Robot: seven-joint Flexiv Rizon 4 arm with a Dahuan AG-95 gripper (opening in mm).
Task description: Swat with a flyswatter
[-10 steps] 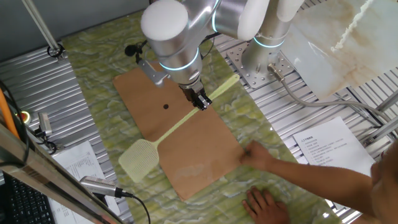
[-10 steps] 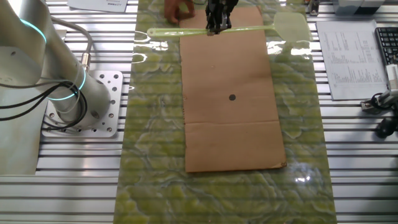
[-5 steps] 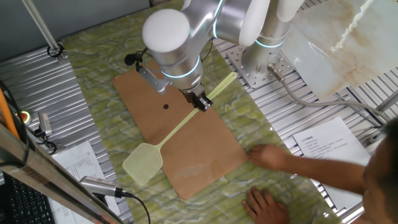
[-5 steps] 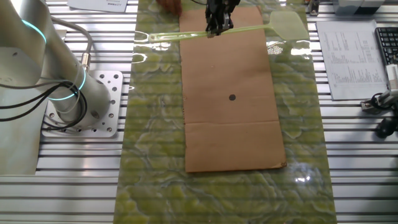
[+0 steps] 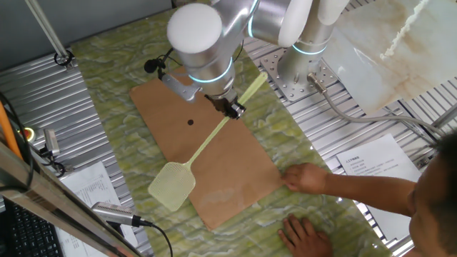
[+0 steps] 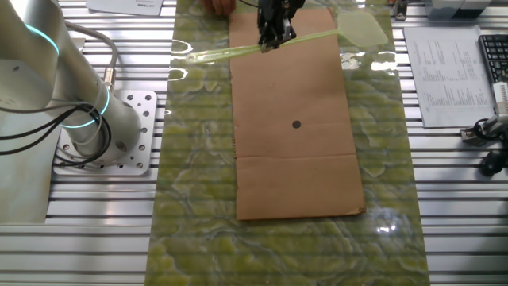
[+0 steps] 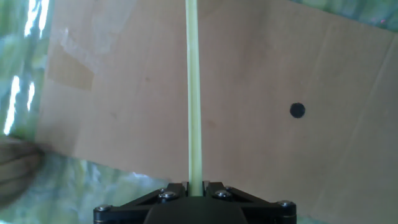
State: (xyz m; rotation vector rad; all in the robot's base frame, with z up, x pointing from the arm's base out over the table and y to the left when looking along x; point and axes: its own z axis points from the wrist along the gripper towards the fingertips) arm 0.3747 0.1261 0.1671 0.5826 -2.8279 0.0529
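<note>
Above the brown board (image 5: 207, 153), the claw (image 5: 233, 110) clamps the flyswatter (image 5: 203, 145) mid-handle; its long axis runs diagonally, mesh head lowest, off the board's edge.

We see a robotics lab bench: slotted aluminium table (image 5: 57, 107), bolted arm base (image 6: 103, 131), keyboard (image 6: 494, 56), printed sheets (image 5: 375, 168), mounted camera (image 5: 118, 212) and cables.
</note>
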